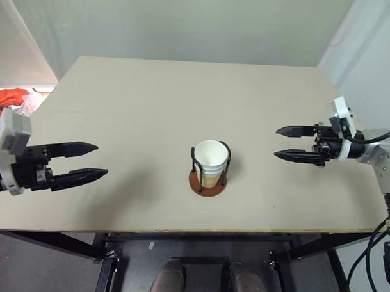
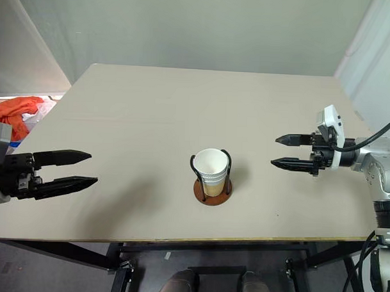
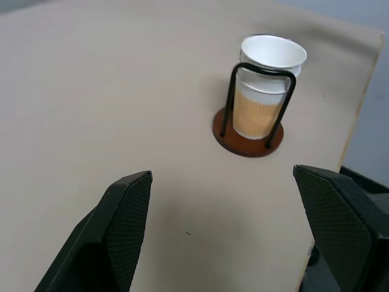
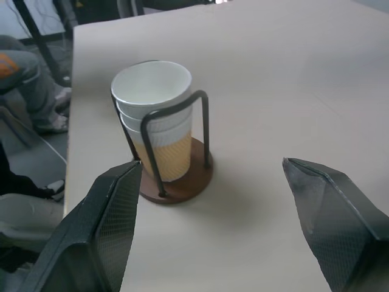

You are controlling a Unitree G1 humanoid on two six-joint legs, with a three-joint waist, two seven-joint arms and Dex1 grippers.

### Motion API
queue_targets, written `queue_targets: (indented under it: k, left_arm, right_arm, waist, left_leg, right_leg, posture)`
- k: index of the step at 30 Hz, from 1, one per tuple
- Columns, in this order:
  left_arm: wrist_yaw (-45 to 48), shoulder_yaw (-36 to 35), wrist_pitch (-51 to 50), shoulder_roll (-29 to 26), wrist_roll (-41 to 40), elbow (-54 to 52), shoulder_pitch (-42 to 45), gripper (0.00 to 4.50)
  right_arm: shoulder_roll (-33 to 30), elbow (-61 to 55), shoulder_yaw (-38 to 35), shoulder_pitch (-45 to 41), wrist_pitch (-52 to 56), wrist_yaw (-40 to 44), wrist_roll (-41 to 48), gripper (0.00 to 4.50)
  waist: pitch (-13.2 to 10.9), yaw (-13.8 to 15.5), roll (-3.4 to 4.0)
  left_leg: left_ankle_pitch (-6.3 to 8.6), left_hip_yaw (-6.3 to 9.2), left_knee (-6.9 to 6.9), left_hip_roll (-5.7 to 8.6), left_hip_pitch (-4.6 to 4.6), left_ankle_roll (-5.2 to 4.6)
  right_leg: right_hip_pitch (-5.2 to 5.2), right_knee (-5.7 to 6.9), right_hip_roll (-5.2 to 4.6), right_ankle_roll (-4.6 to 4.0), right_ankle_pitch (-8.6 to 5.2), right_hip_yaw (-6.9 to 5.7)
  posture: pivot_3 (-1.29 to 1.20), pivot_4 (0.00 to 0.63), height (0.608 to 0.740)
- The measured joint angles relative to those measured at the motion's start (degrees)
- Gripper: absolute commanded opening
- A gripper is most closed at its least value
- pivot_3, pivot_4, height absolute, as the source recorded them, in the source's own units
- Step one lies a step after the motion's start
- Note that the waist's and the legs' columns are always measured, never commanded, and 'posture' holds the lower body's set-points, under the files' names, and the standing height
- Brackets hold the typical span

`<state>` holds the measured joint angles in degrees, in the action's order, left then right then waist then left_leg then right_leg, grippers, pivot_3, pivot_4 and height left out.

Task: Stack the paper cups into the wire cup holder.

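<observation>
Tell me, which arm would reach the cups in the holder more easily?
The right arm. The paper cups sit nested in the wire cup holder; the left end effector and right end effector flank it, open and empty.

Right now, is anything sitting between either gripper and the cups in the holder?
Nothing visible. Bare table separates the left gripper and right gripper from the paper cups, nested in the wire cup holder.

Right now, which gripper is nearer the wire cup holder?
Right. The right gripper hangs open beside the wire cup holder; the left gripper, also open, sits farther off on the opposite side.
</observation>
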<state>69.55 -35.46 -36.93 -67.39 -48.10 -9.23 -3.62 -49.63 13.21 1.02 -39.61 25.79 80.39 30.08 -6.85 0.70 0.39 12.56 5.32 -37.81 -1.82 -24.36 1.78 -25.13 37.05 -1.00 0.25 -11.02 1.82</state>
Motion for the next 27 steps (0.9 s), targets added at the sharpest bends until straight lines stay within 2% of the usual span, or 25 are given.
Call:
queue_targets:
  k: [15,27]
  left_arm:
    - [-0.26,2.79,-2.36,1.05,1.18,-1.83,3.46,4.06]
    - [-0.95,5.82,-3.22,1.31,1.20,-1.93,7.35,4.06]
  right_arm:
    - [1.01,-2.86,-0.15,1.40,1.82,0.00,-1.08,3.93]
    - [0.95,-5.19,-1.47,3.07,2.88,-1.48,-0.98,3.93]
  waist:
    - [0.01,-0.18,-0.01]
    - [0.01,-0.15,-0.02]
  left_leg:
    - [0.19,0.01,0.73,-0.03,0.12,0.29]
    - [0.20,0.02,0.76,-0.04,0.14,0.31]
  right_leg:
    - [-0.22,-0.08,0.00,-0.24,-0.20,-0.03]
    - [-0.22,-0.08,0.00,-0.25,-0.22,-0.05]
  posture:
    - [0.00,0.150,0.740]
    - [0.00,0.150,0.740]
